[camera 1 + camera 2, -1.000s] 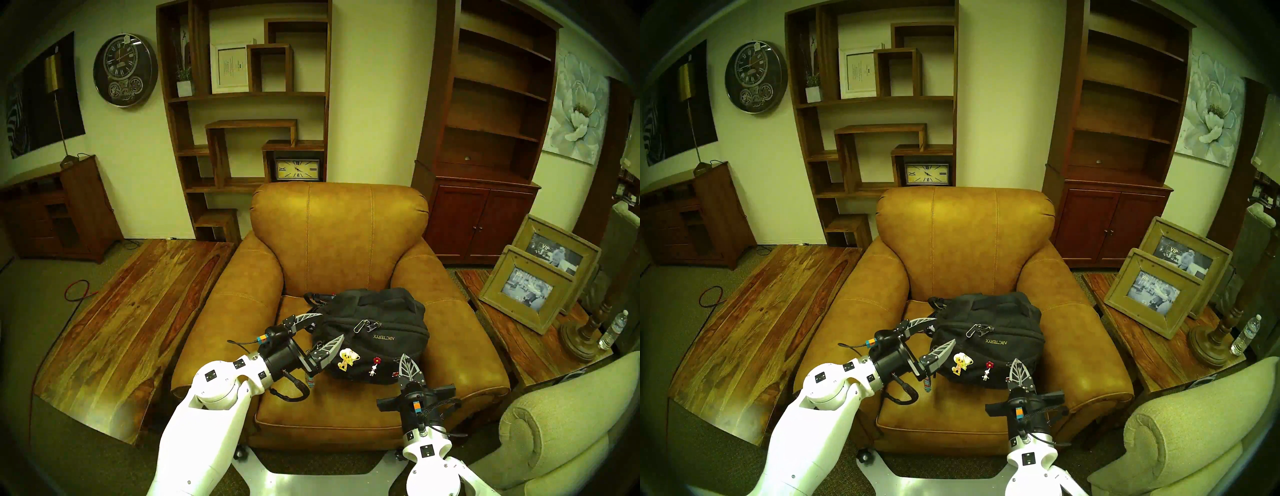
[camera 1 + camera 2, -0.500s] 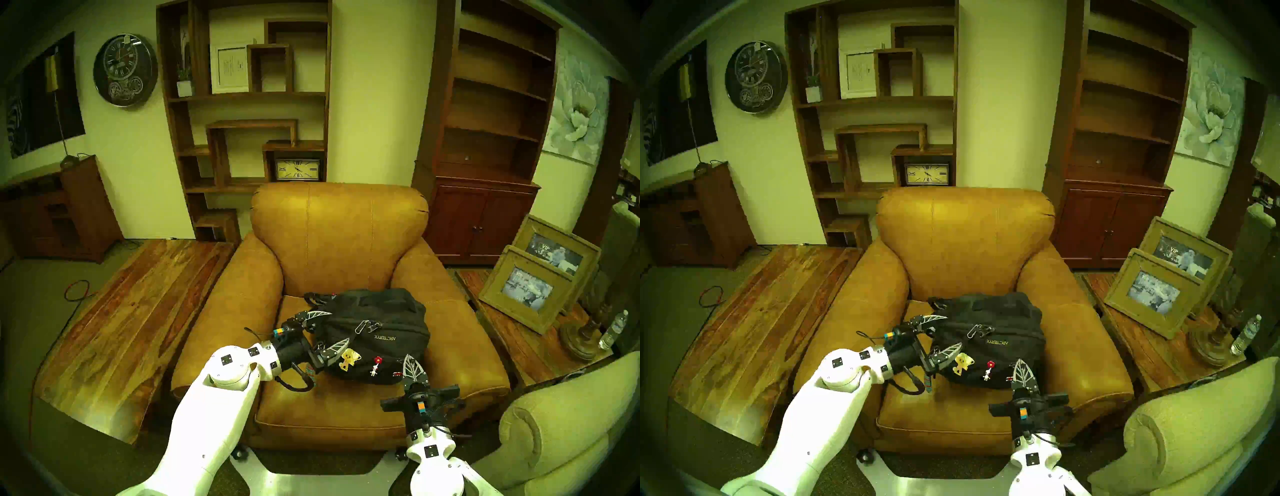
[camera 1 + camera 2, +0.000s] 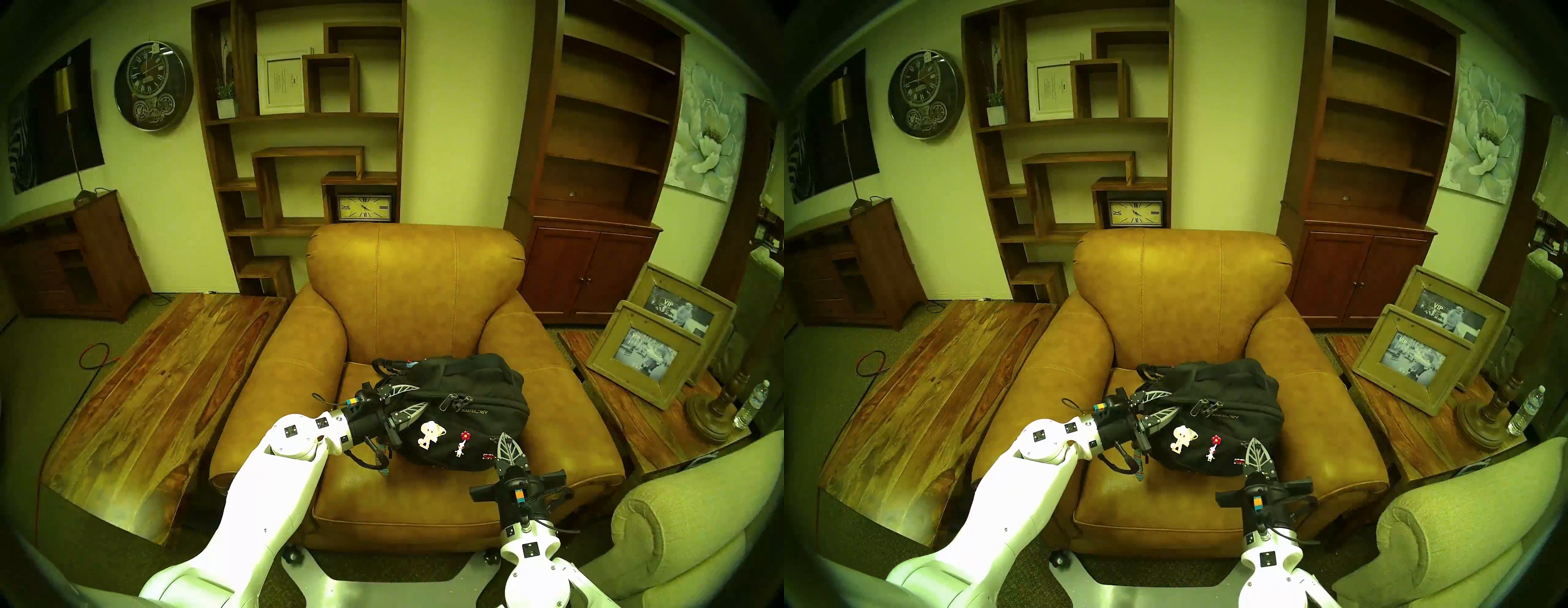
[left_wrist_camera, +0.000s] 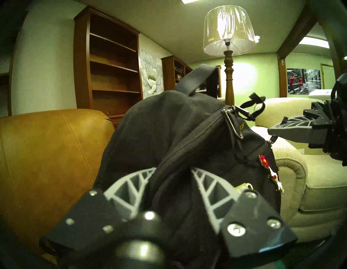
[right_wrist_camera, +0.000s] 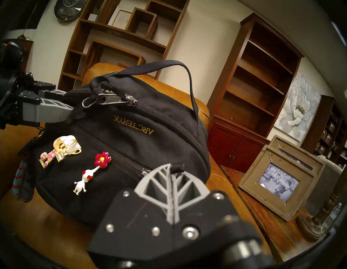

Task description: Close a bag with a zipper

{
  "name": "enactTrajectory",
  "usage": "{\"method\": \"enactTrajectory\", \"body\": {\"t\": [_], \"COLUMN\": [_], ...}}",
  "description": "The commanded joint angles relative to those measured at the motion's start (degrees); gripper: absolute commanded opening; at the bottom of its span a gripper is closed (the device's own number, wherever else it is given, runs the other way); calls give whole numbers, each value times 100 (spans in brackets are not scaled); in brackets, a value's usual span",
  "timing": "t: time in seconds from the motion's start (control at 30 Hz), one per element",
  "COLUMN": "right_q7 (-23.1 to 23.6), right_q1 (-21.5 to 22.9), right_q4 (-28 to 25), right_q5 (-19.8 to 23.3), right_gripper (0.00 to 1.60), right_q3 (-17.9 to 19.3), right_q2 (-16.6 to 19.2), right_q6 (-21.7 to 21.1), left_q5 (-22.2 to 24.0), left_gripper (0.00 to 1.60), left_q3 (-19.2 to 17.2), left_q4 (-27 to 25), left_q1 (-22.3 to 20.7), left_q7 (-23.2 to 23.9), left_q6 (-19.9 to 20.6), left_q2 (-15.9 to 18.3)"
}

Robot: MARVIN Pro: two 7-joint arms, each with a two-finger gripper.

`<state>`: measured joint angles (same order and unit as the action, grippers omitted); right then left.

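The black ARC'TERYX backpack (image 3: 479,429) lies on the tan leather armchair's seat (image 3: 407,501), pins facing me. It also shows in the head right view (image 3: 1233,382), the left wrist view (image 4: 159,122) and the right wrist view (image 5: 150,116). My left gripper (image 3: 409,400) (image 3: 1163,403) (image 4: 170,180) is about half open around a fold of the bag's left side. My right gripper (image 3: 504,436) (image 3: 1255,443) (image 5: 173,169) is shut on a small black zipper pull at the front pocket's right end. The main zipper's metal pulls (image 5: 112,99) sit on top. A striped charm (image 5: 23,180) dangles at the left.
A wooden table (image 3: 161,382) stands left of the chair. A side table (image 3: 662,429) on the right holds picture frames (image 3: 645,356), a lamp base (image 3: 712,412) and a water bottle (image 3: 751,403). A beige sofa arm (image 3: 679,522) is close to my right arm.
My left gripper moved right onto the bag and closed from wide open to about half open around its left side. The bag's front tilted up toward me. The right gripper shifted slightly right.
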<state>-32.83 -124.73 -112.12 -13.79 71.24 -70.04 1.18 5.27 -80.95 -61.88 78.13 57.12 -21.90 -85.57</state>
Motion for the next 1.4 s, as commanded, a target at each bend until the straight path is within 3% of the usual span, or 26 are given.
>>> {"method": "enactTrajectory", "body": {"t": [0.0, 0.6, 1.07, 1.37], "right_q7": [-284, -535, -742, -849], "right_q1": [228, 629, 1517, 1532], "right_q4": [182, 939, 2532, 2694], "right_q5": [-47, -93, -281, -442], "right_gripper": [0, 0, 0, 0], "right_q3": [163, 642, 832, 931], "right_q2": [-178, -293, -520, -516], "right_q6": [113, 519, 993, 1287], "left_q5": [160, 283, 328, 400], "left_gripper": [18, 23, 13, 21], "left_q3": [-122, -400, -596, -709], "left_q4": [87, 230, 89, -178], "left_q1": [-349, -474, -400, -200], "left_q7": [6, 168, 202, 297], "left_q6": [-257, -277, -207, -123], "left_q2": [-92, -56, -30, -14]}}
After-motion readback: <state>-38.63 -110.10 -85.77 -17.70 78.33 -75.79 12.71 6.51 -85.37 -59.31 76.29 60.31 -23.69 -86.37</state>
